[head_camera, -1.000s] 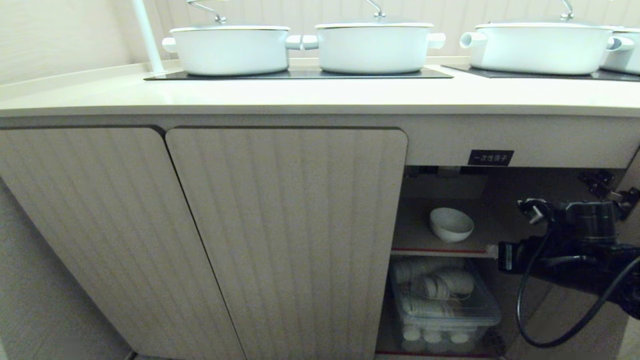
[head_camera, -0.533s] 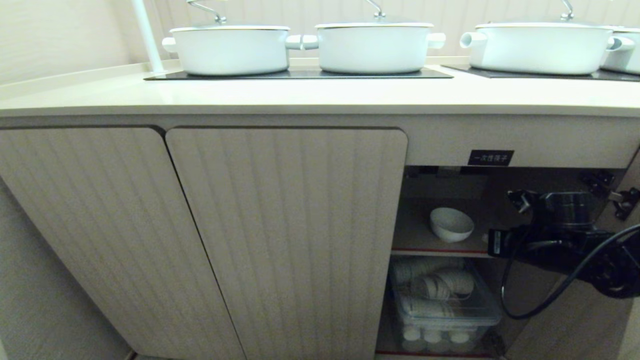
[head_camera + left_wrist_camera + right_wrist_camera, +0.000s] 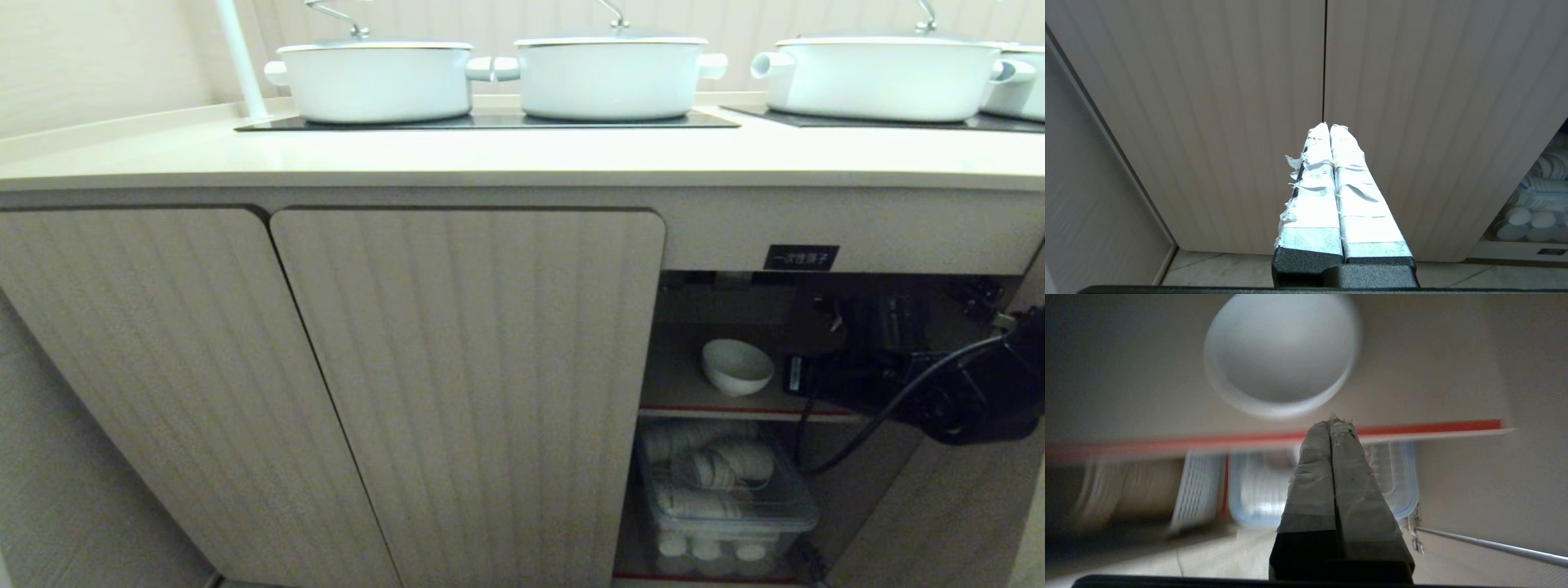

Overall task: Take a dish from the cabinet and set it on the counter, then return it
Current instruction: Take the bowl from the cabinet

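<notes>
Dish (image 3: 737,367) — small glossy white round bowl — sits on the cabinet (image 3: 465,392) inner shelf, just ahead of the right gripper (image 3: 1333,421), not touching. Its tape-wrapped fingers are clenched, empty. Left gripper (image 3: 1329,125) also pressed together, facing the fluted doors.

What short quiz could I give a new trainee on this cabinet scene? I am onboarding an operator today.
1. True or false: the dish already stands on the counter.
2. Which tool points toward the dish? A) left tool B) right tool
3. Fill in: below the dish's shelf stands a clear plastic ____ of white ware.

Key:
1. False: it sits on the shelf inside the open cabinet.
2. B: the right tool, fingers shut, empty, short of the dish; the left tool faces closed doors.
3. Bin.
</notes>
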{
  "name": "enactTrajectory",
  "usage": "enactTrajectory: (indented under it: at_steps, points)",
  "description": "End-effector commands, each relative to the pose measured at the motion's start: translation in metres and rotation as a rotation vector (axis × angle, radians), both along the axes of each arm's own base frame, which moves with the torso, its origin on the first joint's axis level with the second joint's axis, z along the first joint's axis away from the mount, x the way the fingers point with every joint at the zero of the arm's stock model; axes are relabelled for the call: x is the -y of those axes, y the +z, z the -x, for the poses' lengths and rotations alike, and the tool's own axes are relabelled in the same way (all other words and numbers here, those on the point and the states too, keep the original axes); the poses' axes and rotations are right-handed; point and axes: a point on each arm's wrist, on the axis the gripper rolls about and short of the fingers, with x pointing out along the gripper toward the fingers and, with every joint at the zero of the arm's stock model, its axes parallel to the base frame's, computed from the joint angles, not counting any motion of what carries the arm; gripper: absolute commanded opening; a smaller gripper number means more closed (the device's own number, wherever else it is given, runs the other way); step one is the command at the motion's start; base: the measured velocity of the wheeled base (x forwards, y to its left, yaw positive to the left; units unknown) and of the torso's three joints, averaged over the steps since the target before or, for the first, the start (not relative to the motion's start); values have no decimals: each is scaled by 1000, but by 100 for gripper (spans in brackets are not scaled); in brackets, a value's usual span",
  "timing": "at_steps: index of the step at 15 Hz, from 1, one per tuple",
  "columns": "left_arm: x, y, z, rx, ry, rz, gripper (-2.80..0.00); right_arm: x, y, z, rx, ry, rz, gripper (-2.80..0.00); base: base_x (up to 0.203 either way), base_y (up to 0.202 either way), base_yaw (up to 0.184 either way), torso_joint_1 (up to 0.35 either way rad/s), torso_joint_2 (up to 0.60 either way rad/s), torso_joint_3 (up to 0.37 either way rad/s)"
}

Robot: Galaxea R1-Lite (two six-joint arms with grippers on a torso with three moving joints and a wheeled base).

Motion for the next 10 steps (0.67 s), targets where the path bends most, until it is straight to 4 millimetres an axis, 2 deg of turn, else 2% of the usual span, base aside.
enactTrajectory:
  at_steps: [1,10]
  points:
    - [0,0,0,1,0,1,-280,-1,-2,-11,17,-26,-22,-280,0,0,0,0,0,0]
    - [0,0,0,0,0,1,-280,1,-17,-27,7,-127,-68,-280,0,0,0,0,0,0]
